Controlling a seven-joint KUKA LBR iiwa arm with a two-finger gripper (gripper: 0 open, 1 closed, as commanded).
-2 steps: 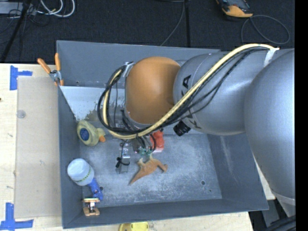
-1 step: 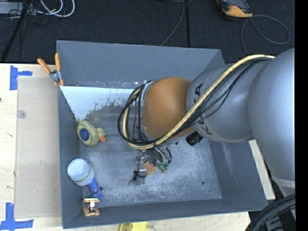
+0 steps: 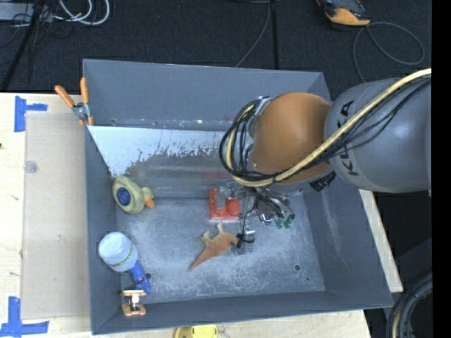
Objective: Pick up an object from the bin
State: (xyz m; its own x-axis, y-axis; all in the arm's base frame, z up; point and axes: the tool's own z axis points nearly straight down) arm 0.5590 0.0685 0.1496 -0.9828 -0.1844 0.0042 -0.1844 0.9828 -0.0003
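My gripper [image 3: 244, 239] hangs low in the middle of the bin, under the arm's orange cover, its tip right at the bin floor. A small brown toy dinosaur [image 3: 213, 246] lies on the floor just left of that tip, touching it or nearly so, with its tail pointing toward the front left. A red block-shaped thing [image 3: 224, 205] sits just behind the dinosaur, partly hidden by the gripper's body.
A yellow-green round thing with a blue face [image 3: 130, 195] lies at the left wall. A blue bottle with a white cap [image 3: 120, 253] lies in the front left corner, with a small brass-brown and white piece [image 3: 134, 302] in front of it.
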